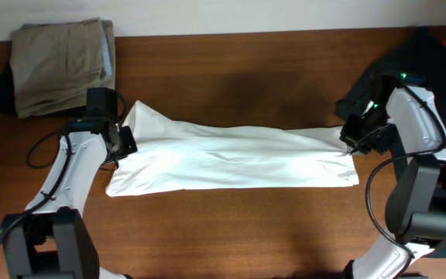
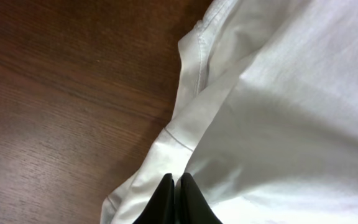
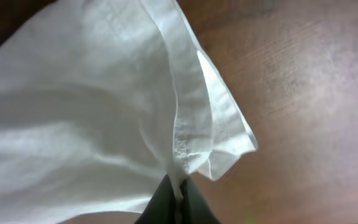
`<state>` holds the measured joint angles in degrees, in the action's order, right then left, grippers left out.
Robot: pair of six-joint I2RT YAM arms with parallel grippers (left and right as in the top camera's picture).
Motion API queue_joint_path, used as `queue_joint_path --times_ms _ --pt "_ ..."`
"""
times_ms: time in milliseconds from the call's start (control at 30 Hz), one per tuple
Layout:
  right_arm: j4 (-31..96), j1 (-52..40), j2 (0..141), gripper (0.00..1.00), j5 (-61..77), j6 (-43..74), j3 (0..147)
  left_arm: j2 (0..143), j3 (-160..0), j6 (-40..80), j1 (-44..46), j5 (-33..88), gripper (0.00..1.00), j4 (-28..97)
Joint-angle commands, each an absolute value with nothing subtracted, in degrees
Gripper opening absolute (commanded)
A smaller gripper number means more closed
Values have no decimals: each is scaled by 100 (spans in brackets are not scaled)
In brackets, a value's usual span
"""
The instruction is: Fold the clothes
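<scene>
Fabric of white short-sleeved cotton T-shirt, stretched along mid-counter btwn left gripper & right gripper, both pinched onto end hems, looks soft, light, floppy, so best held at hems/corners.

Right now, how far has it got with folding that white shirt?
Looks done: the white T-shirt lies as a long narrow band across the table, apparently folded lengthwise. In hand: the left gripper and the right gripper each pinch one end of it, jaws shut on the cloth. Left to do: bringing the ends together; it is not yet a compact stack.
</scene>
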<state>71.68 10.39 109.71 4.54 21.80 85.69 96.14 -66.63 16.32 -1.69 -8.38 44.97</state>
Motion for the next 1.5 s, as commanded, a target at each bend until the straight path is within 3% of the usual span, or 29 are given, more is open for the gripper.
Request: queue_joint_path --times_ms 0,367,400,467,533,567,600,767,800,833,867,900,1000,1200,1467 --pt "7019 1002 10910 5 318 2165 8453 9664 -6678 1673 -193 -705 4 4464" --pt "6554 1002 10912 9 338 2189 7688 9666 -6587 1671 -193 -541 5 4941" --pt "6440 1002 10912 15 336 2187 7572 9666 -6493 1671 -193 -561 6 4939" --pt "6410 1002 10912 29 336 2187 7542 9666 -6359 1671 -193 -646 18 4939" --pt "6359 1004 10912 59 298 2185 7542 9666 -6305 1671 -193 -672 33 5011" --pt "6340 1022 10910 85 217 2185 7557 9662 -6316 1673 -196 -871 37 5019" --pt "6346 1052 10910 100 152 2182 7603 9662 -6366 1675 -193 -998 40 5041" --pt "6899 1328 10910 99 128 2178 8530 9537 -7581 1712 -163 -1076 39 5601" --pt "6925 1358 10910 93 246 2099 8739 9511 -7850 1712 -121 -930 30 5586" --pt "6840 1356 10910 70 493 1999 8855 9511 -8090 1708 -62 -558 18 5441" --pt "6757 1345 10910 58 672 1970 8855 9511 -8103 1706 -8 -276 14 5227" --pt "6667 1317 10921 38 801 1973 8812 9533 -8066 1706 40 -10 7 5022" --pt "6357 1072 10927 14 845 1975 8532 9920 -7802 1706 311 287 0 4458" --pt "5625 556 10954 13 836 2152 7909 11338 -7749 1623 582 425 1 3747" --pt "3804 532 11041 13 672 2211 6687 12350 -7749 1627 14 -43 1 3162"
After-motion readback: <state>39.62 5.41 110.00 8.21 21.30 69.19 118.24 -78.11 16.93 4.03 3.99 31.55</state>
